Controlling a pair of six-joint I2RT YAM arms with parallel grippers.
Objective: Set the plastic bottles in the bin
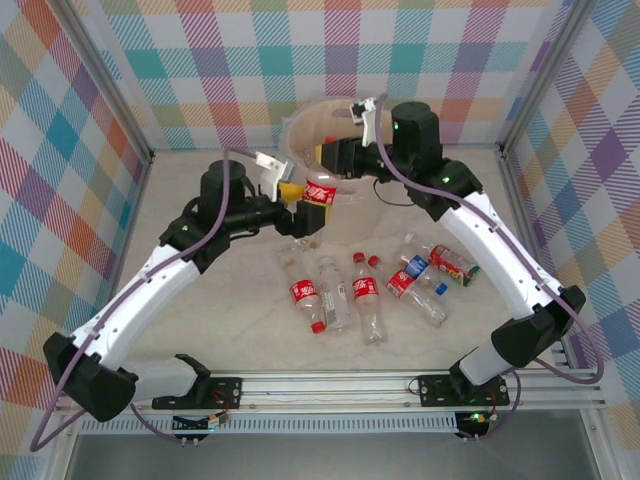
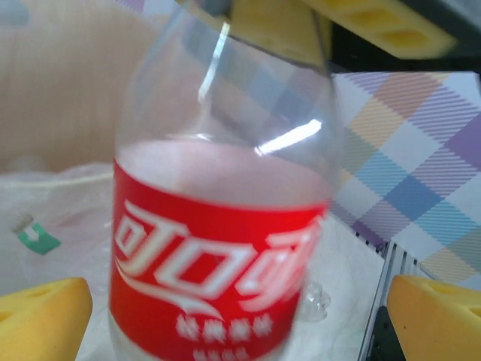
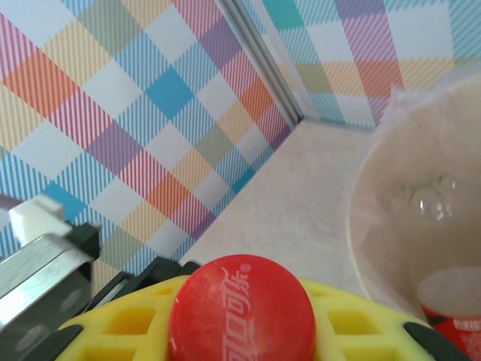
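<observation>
The red-labelled bottle (image 1: 320,190) hangs in the air at the near rim of the bin (image 1: 300,125), clear of the counter (image 1: 250,325). Its red cap (image 3: 240,312) sits clamped between the yellow pads of the right tool (image 1: 326,158), which is closed on the bottle's top end. In the left wrist view the same bottle (image 2: 218,263) stands close before the lens, its white-lettered red label facing the camera and the right tool's yellow pads at its top.

The left tool (image 1: 296,196) is open beside the bottle's lower part. Its two yellow fingers (image 2: 41,316) stand wide apart on either side, with a gap to the bottle on both sides.

The cream bin stands at the far middle of the counter, against the checked back wall. Its inner wall (image 3: 383,218) shows a clear liner, and something red-labelled lies at the bottom.

Nearer the arm bases, the other plastic bottles (image 1: 365,295) lie loosely grouped on the counter: several red-labelled ones, a blue-labelled one (image 1: 410,275) and some clear ones (image 1: 335,290).
</observation>
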